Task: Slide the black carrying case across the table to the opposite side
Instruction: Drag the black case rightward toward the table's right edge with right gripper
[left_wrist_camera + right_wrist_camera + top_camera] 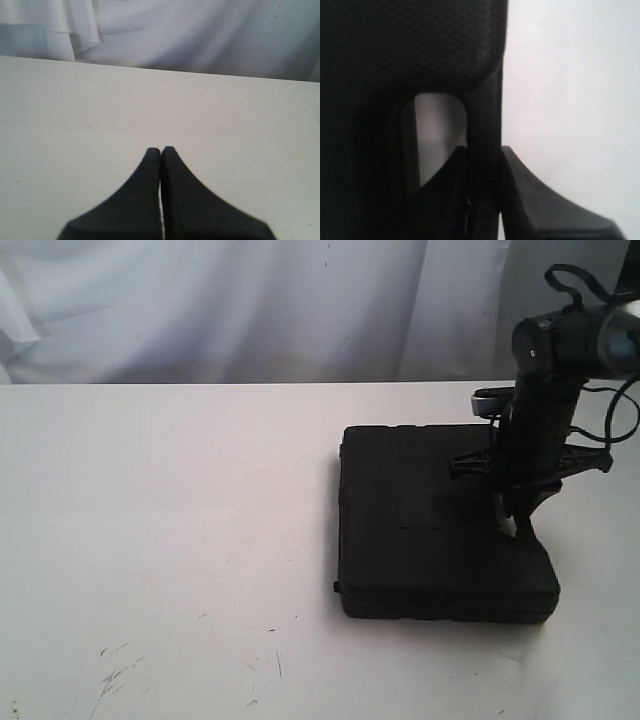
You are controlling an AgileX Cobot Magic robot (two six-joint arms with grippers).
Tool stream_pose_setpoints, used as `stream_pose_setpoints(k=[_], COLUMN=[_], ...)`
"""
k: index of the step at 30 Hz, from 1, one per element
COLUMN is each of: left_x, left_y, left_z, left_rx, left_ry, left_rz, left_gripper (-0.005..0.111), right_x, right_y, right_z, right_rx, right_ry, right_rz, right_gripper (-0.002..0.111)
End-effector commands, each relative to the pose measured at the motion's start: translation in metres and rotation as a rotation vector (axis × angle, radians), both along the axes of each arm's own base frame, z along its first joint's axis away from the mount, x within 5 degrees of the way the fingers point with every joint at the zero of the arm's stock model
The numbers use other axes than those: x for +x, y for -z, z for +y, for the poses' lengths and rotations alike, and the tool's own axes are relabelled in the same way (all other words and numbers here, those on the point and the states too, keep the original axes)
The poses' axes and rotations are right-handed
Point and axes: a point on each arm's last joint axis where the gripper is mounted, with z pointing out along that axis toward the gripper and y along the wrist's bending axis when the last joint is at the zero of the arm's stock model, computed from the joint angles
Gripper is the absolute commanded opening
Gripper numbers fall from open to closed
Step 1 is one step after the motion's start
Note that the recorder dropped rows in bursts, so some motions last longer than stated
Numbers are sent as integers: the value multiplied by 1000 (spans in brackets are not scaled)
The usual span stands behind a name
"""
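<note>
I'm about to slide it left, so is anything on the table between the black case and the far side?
Nothing visible. Left of the black case the table shows only scuff marks. The right gripper straddles its handle; the left gripper, shut, shows only bare tabletop in its wrist view.

case (440, 530) ×1 | table (170, 540) ×1 | left pincer (160, 152), right pincer (517, 525) ×2
</note>
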Motion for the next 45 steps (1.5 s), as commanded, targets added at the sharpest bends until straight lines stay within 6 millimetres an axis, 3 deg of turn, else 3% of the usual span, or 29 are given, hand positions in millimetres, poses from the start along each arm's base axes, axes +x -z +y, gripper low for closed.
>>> stream_pose_setpoints(k=[1,15,24,37,41,45], left_x=[0,0,0,0,0,0], left_y=[1,1,1,1,1,1], left_z=[0,0,0,0,0,0], left_rx=[-3,-3,-3,-3,-3,-3], left_ry=[-2,-2,-2,-2,-2,-2], left_rz=[-7,-7,-7,-7,-7,-7], left_gripper=[0,0,0,0,0,0], right_x=[5,13,14,13,13,14], right_y=[-12,-12,-12,-11,-11,-11], right_z=[-24,-68,-76,-71,-70,-69], right_rx=[-47,-56,-52,8,12,24], right_ry=[-12,-65,-58,-12,-9,-15], right_rz=[-21,3,-4,1,2,-3], right_gripper=[0,0,0,0,11,36])
